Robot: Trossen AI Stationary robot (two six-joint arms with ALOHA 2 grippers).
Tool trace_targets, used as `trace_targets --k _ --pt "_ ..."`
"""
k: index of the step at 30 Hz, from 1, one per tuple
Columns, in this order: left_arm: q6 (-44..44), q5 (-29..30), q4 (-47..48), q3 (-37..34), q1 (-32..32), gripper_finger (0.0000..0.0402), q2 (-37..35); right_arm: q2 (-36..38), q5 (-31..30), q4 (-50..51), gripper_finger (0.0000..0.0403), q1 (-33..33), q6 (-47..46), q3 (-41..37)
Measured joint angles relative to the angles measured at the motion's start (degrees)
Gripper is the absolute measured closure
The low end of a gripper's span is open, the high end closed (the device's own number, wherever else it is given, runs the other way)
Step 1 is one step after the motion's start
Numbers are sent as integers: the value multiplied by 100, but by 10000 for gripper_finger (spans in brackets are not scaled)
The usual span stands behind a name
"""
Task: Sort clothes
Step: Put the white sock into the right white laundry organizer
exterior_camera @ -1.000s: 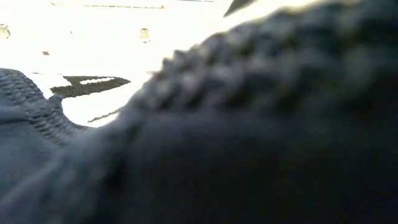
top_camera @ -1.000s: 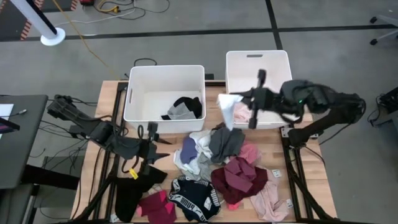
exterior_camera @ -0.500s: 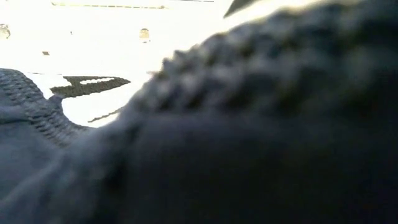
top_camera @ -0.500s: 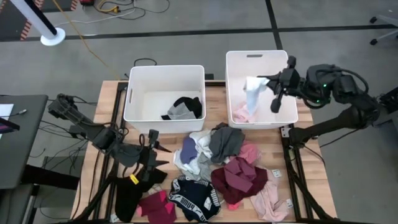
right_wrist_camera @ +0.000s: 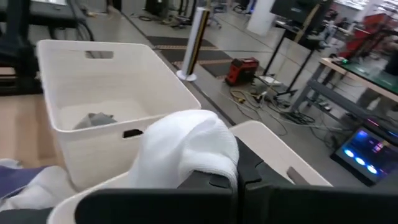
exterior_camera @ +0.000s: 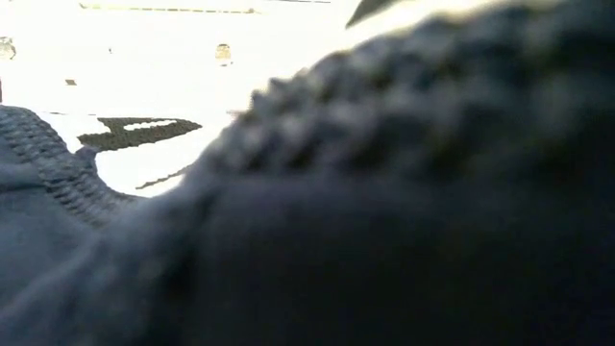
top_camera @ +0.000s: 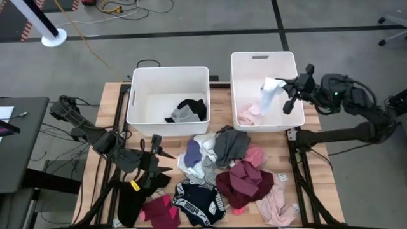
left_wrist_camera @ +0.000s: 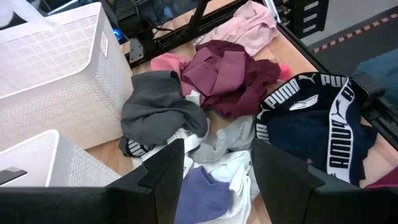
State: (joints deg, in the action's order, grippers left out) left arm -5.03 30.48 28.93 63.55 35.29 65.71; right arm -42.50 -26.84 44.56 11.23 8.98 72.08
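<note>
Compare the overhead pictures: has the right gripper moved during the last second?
Yes. The right gripper, shut on a white garment, has moved right, from the right bin's near-left corner to above its inside.

The right arm reaches in from three o'clock, its dark links folded out past the table's edge and its wrist stretched toward the centre. The right gripper [top_camera: 287, 90] sits up at about one o'clock, fingers pinched tight together on a white garment [top_camera: 269, 93] that hangs from them; the right wrist view shows the cloth draped over the closed fingers.

The left arm comes in from nine o'clock, low and angled toward six. The left gripper [top_camera: 154, 157] is at about seven o'clock, its two dark fingers [left_wrist_camera: 163, 180] standing well apart with nothing between them, pointing toward the centre.
</note>
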Motion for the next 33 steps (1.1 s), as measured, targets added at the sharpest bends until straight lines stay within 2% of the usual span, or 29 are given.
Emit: trace_targets --k 5,12,18,23,27,33 --pt "-6 2 2 0 0 219 0 91 78 -500 402 399 32 -644" --pt "56 2 2 0 0 219 0 -122 1121 -1521 402 1502 41 -1440" --pt "243 -173 25 0 32 219 0 -376 2184 -1895 402 2615 -100 -1841" --pt "233 -179 35 0 81 219 0 -681 2443 -2183 402 3333 -341 -2136" --pt "233 -179 37 0 81 219 0 -1070 2790 -2526 402 3671 -489 -2314" --pt "233 -181 54 0 81 219 0 -1843 2846 -3073 401 3730 -617 -2394"
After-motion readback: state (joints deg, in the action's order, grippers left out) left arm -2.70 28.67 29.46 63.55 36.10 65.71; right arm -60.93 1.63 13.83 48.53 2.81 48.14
